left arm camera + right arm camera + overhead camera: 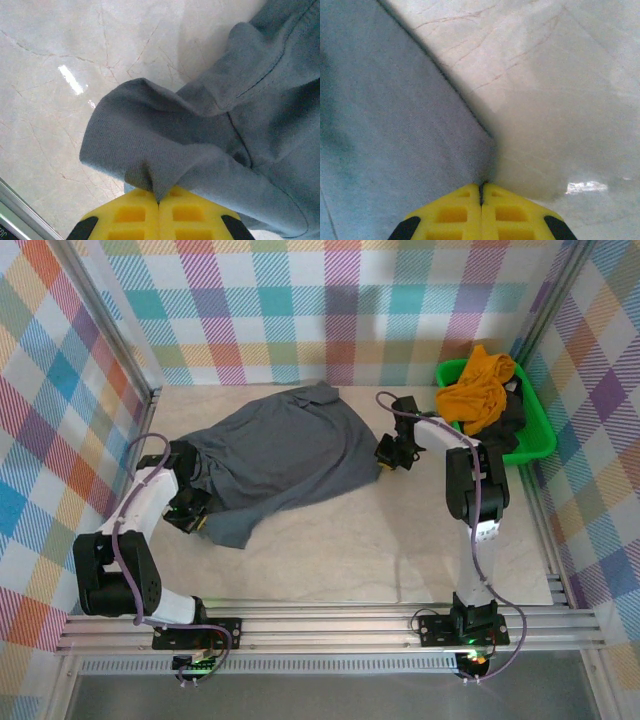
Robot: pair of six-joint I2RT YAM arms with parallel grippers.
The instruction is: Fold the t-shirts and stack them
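The slate-grey t-shirt (285, 455) lies rumpled across the middle of the table. My left gripper (190, 512) is at its near-left corner. In the left wrist view that gripper (159, 200) is shut on a pinched fold of the grey cloth (225, 140). My right gripper (387, 457) is at the shirt's right edge. In the right wrist view it (481, 189) is shut on the very edge of the grey fabric (385, 140). A mustard-orange t-shirt (478, 385) lies bunched on a dark charcoal one (508, 420) in the bin.
A green bin (535, 430) stands at the back right corner against the plaid wall. Bare marble tabletop (350, 550) stretches in front of the shirt. A metal rail (330, 625) carries the arm bases along the near edge.
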